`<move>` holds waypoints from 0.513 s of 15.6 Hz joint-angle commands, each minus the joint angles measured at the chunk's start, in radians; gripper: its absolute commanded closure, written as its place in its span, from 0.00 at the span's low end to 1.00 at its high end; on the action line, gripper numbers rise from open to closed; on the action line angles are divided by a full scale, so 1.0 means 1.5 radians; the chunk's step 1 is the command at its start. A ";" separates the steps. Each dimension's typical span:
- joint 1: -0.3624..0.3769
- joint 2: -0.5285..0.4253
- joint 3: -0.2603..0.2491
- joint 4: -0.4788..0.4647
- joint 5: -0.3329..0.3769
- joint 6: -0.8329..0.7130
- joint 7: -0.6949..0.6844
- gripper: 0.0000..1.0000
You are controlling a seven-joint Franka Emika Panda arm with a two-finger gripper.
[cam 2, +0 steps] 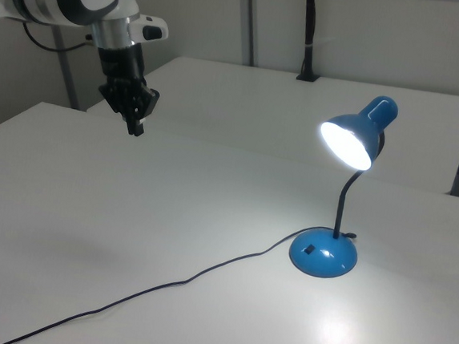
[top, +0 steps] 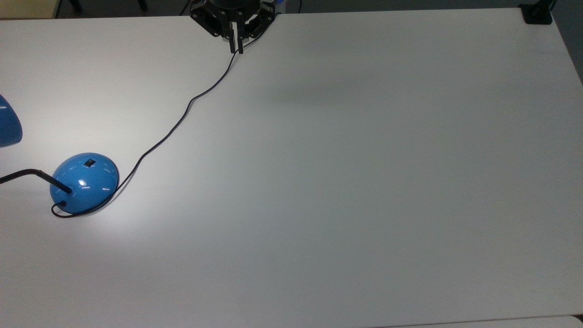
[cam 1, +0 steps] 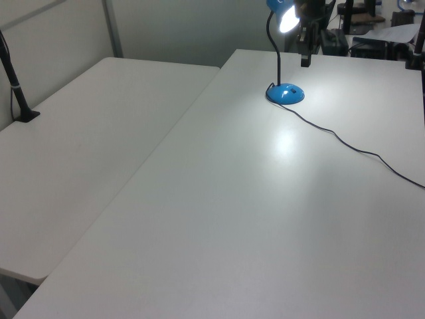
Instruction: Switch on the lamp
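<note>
Your lamp [cam 2: 349,142] shines and your gripper [cam 2: 135,126] is pinched empty — swing low and you snag the cord [top: 182,117].

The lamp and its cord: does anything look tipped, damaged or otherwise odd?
Nothing stands out. The lamp stands upright on the table, lit, and its cord lies loose across the tabletop. The gripper hangs apart from it.
</note>
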 commanded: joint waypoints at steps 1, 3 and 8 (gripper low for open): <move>0.013 -0.017 -0.016 0.001 -0.006 -0.033 -0.011 0.69; 0.040 -0.020 -0.039 -0.001 -0.008 -0.030 -0.014 0.49; 0.081 -0.016 -0.069 -0.003 -0.030 -0.024 -0.008 0.00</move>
